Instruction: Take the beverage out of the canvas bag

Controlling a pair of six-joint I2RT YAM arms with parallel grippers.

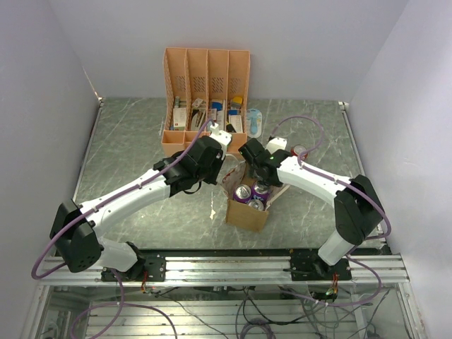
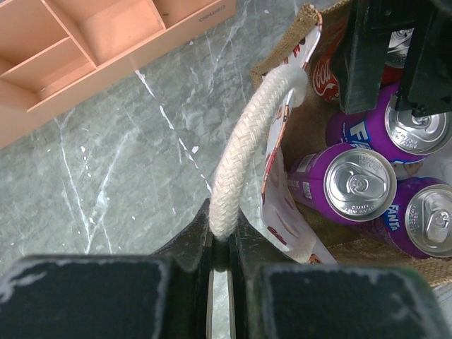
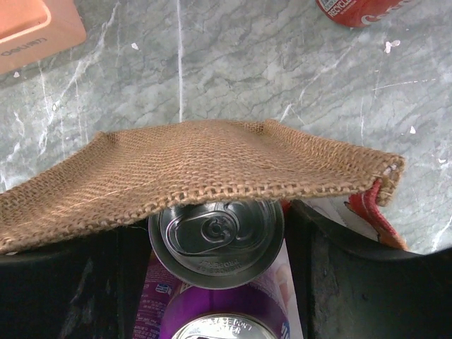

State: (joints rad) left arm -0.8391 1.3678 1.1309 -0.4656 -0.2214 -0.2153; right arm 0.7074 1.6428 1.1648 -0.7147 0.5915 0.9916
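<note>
The canvas bag [image 3: 212, 169] is coarse, matt woven cloth with a braided rope handle [image 2: 244, 152]. The 3 purple cans [image 2: 360, 185] have glossy metal tops.

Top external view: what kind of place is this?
Probably a lab robot test cell: left arm and right arm bolted to an aluminium rail, plain white walls boxing in the table, loose cables below, staged props like the canvas bag.
</note>
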